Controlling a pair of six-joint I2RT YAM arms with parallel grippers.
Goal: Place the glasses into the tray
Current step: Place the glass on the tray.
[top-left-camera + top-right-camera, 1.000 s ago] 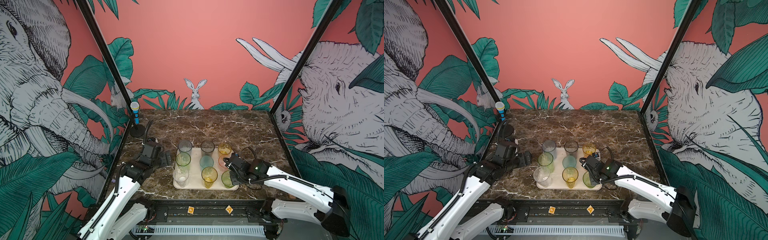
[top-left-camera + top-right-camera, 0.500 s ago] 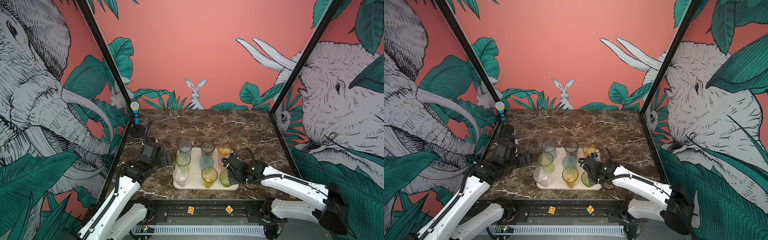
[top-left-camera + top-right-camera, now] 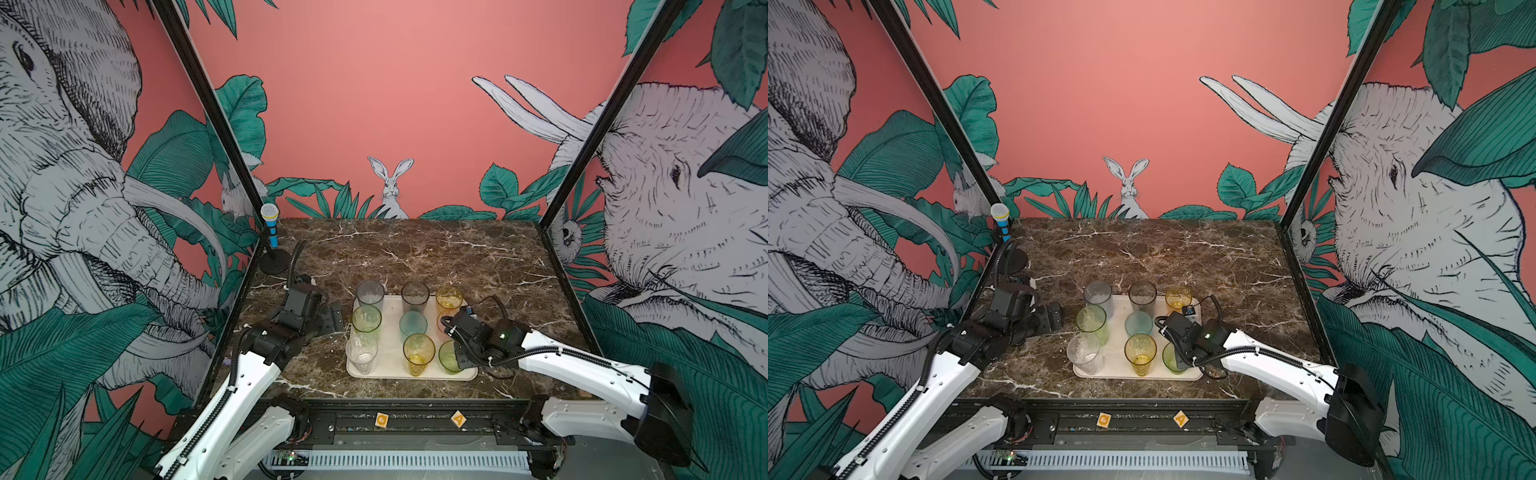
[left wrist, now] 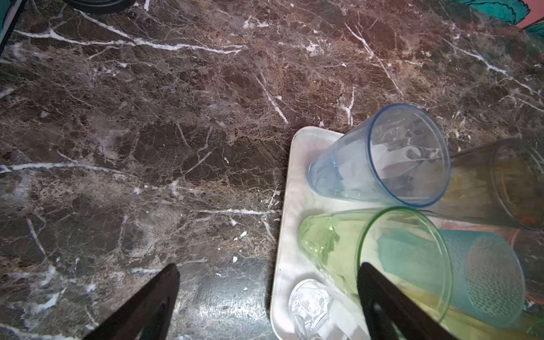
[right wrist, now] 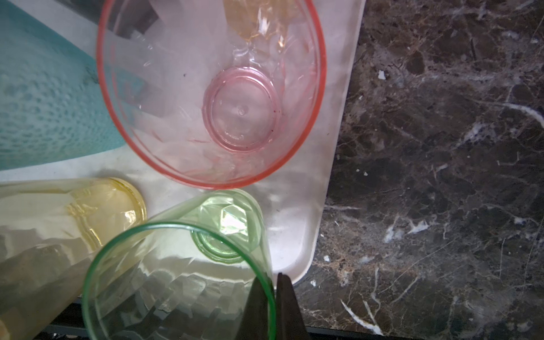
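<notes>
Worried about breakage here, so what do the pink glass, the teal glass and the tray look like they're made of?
Pink glass: likely clear tinted plastic with a glossy finish; a small moulding dot sits in its base.
Teal glass: probably also plastic, with a frosted, dimpled, matte surface.
Tray: smooth cream plastic or melamine with a satin sheen; I cannot tell which.

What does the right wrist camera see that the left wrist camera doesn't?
Only the right wrist view: the right fingers shut on the rim of the short green glass. Only the left wrist view: the open left fingers, the bluish-grey glass and the clear glass. Both: the frosted teal glass, the cream tray and the marble table.
</notes>
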